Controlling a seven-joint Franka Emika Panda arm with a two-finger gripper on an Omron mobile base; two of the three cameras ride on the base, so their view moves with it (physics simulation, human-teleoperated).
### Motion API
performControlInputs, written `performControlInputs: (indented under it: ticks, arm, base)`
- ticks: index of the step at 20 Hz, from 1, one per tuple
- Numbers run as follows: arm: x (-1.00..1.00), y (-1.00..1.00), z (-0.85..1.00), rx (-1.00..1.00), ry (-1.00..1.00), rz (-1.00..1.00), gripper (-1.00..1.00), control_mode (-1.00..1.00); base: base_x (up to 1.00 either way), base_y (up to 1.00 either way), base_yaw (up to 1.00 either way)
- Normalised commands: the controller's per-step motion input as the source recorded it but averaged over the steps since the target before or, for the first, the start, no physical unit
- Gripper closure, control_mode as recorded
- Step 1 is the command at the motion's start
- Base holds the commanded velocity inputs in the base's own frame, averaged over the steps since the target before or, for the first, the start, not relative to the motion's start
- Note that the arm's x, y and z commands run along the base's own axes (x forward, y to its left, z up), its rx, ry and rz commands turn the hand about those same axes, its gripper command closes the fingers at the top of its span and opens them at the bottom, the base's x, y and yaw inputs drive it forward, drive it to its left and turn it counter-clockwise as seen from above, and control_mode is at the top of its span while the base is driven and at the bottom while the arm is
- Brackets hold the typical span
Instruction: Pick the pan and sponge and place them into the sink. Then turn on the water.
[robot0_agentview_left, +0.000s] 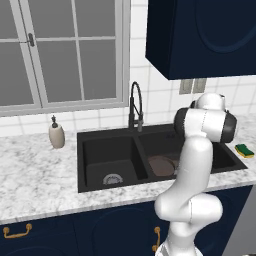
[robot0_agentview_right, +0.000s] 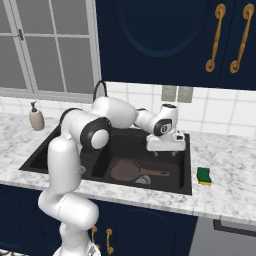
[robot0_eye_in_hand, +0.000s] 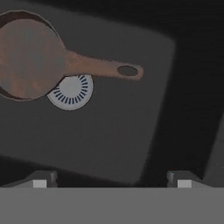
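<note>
The pan (robot0_agentview_left: 161, 165) (robot0_agentview_right: 125, 171) lies flat on the floor of the right basin of the black sink (robot0_agentview_left: 107, 150) (robot0_agentview_right: 40, 157), its handle pointing right. In the hand view the pan (robot0_eye_in_hand: 28, 59) sits at the upper left and partly covers the round silver drain (robot0_eye_in_hand: 72, 92). My gripper (robot0_agentview_right: 165, 149) (robot0_eye_in_hand: 111, 180) hangs open and holds nothing, above the right part of that basin, beyond the pan's handle. The green and yellow sponge (robot0_agentview_left: 244, 150) (robot0_agentview_right: 203, 175) rests on the counter just right of the sink. The black arched faucet (robot0_agentview_left: 135, 105) stands behind the sink's divider.
A beige soap dispenser (robot0_agentview_left: 56, 134) (robot0_agentview_right: 35, 117) stands on the marble counter left of the sink. The left basin shows its own drain (robot0_agentview_left: 112, 179). Dark blue cabinets hang overhead at the right, and a window is behind the counter at the left.
</note>
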Motion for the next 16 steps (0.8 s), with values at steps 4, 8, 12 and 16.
performControlInputs:
  ticks: [4,8,12,16]
  arm:
    - [0.00,-0.34,0.02,0.01,0.00,-0.22,-1.00,-1.00]
    - [0.00,-0.54,0.00,0.06,0.01,-0.14,-1.00,-1.00]
    - [0.02,-0.59,0.00,0.05,0.00,-0.10,-1.00,-1.00]
    - [0.03,-0.57,0.00,0.00,0.00,0.00,-1.00,-1.00]
  base:
    - [0.00,0.00,0.00]
    - [0.00,0.00,0.00]
    - [0.00,0.00,0.00]
    - [0.00,0.00,0.00]
